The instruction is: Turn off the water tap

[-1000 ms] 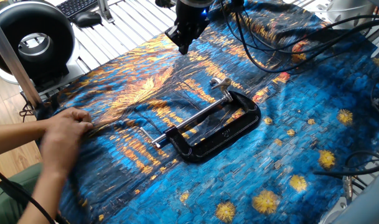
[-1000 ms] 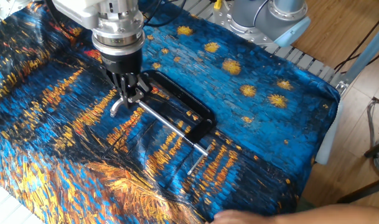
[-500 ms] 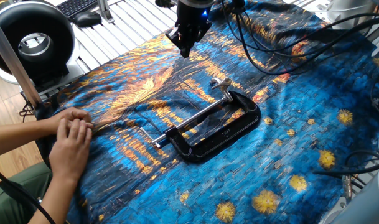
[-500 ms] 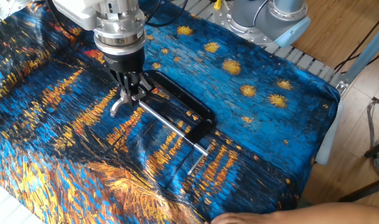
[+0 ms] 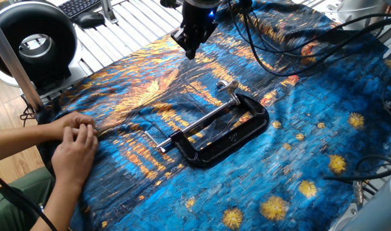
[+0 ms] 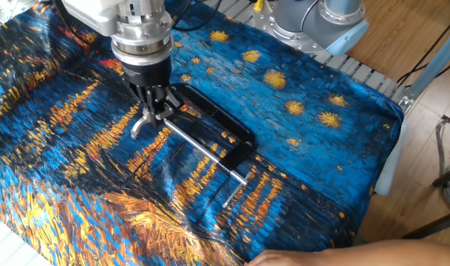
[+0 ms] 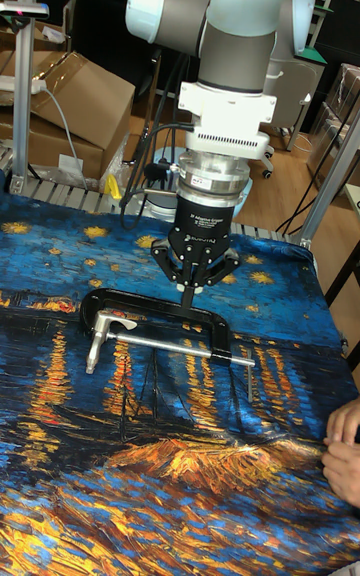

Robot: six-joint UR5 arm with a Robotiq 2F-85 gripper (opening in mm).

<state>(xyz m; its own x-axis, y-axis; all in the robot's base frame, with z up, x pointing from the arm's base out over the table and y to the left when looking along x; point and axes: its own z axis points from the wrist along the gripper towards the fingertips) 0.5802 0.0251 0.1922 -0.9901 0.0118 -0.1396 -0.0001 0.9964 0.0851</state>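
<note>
Right now your hand [image 7: 191,304] hangs above the tabletop with its fingers drawn together on nothing, well clear of the water tap [image 5: 228,87], which sits at one end of the black C-clamp [image 5: 228,136] lying near the middle of the painted cloth [image 5: 298,147]. The views disagree on how the hand lines up: in the other fixed view it seems right over the water tap [image 6: 140,123], while in the first it sits far toward the back edge, so judge the alignment carefully before you descend. If you come down off-line, the closed fingertips could strike the clamp frame or the long silver rod [image 7: 170,341] instead of the lever, and since the clamp only rests on loose cloth, a sideways push may slide or spin the whole clamp rather than turn the lever. The cloth is also wrinkled, and a person's hands [image 5: 72,141] rest on it at the near corner; any tug there would shift your target. Compared with a second ago, the hand has risen very slightly, the clamp has not moved, and the person's second hand has joined the first.
</note>
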